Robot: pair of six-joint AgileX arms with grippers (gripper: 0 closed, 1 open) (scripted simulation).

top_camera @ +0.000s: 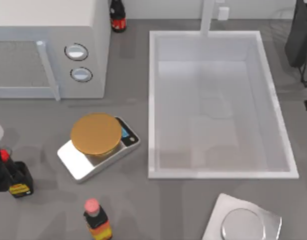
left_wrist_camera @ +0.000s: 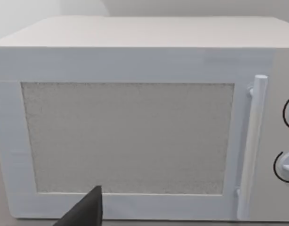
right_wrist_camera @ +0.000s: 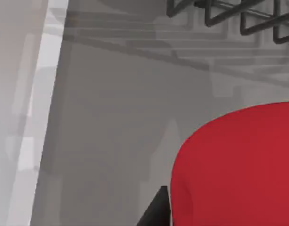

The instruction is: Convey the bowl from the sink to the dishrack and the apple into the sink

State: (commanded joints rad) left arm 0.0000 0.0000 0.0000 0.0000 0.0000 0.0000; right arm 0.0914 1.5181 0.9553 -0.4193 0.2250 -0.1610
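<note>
The apple (right_wrist_camera: 238, 165) is red and looms very close in the right wrist view. My right gripper (right_wrist_camera: 182, 207) is shut on it, one dark finger (right_wrist_camera: 156, 212) lying against its side, above grey table beside the sink's white rim (right_wrist_camera: 41, 94). The dark wire dishrack (right_wrist_camera: 238, 19) stands farther off. The sink (top_camera: 153, 100), a large white basin with a faucet post, holds nothing in the top view. The bowl is out of view. My left gripper (left_wrist_camera: 85, 214) is parked low, facing the microwave door.
A white microwave (top_camera: 48, 50) fills the back left. A white scale with a golden disc (top_camera: 96, 132) sits left of the sink. Dark bottles stand at the back (top_camera: 117, 17) and front (top_camera: 97, 220). A silver disc (top_camera: 242, 224) lies front right. A dark frame (top_camera: 299, 35) edges the back right.
</note>
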